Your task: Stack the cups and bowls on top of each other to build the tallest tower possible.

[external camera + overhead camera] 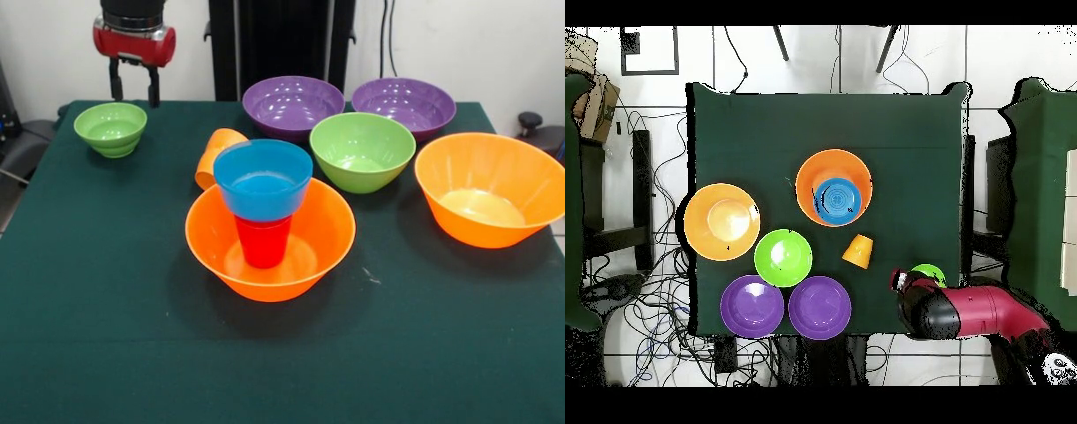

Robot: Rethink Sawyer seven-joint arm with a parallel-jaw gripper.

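Gripper point(134, 88) hangs with its two fingers parted and nothing between them. Directly below it, a touch toward the table's edge, sits the small green bowl point(110, 128), mouth up. The tower point(269, 225), a blue bowl on the upright red cup in an orange bowl, stands well off toward the table's middle.

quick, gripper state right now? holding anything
Gripper: open, holding nothing, hanging above the table beside the small green bowl.

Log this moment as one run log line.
gripper: open, above small green bowl | tower: blue bowl on red cup in orange bowl | orange cup: tipped over
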